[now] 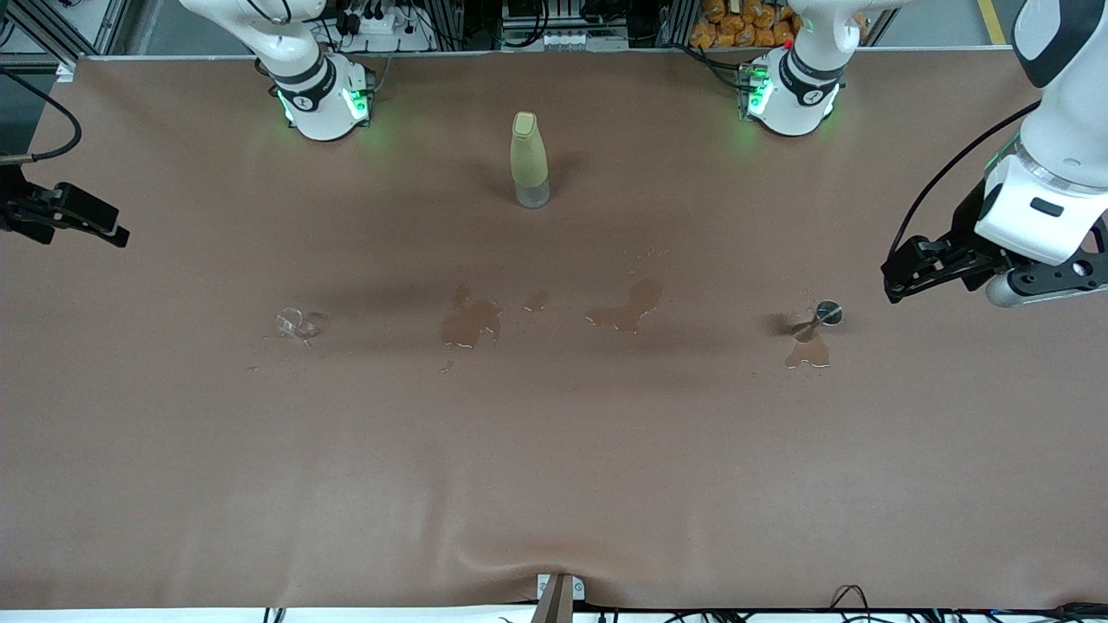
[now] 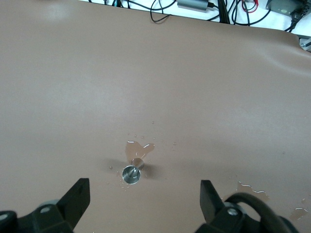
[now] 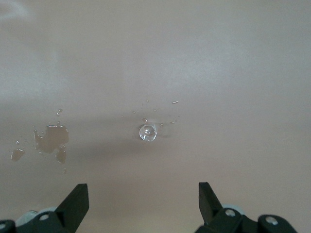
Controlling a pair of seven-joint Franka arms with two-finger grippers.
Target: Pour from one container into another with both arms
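Observation:
The tiny clear glass cup (image 1: 296, 323) (image 3: 147, 132) sits on the brown table toward the right arm's end, with droplets around it. The small grey metal cup (image 1: 827, 312) (image 2: 131, 174) stands toward the left arm's end, beside a small puddle (image 1: 808, 353). My left gripper (image 1: 897, 282) (image 2: 145, 199) hangs open and empty above the table's end, apart from the metal cup. Over the table's edge at the right arm's end, my right gripper (image 1: 114, 232) (image 3: 144, 201) is also open and empty, well away from the glass cup.
A tall yellow-green bottle (image 1: 529, 160) stands mid-table, farther from the front camera than both cups. Two wet puddles (image 1: 470, 324) (image 1: 625, 310) lie between the cups. Cables (image 2: 194, 7) run along the table's front edge.

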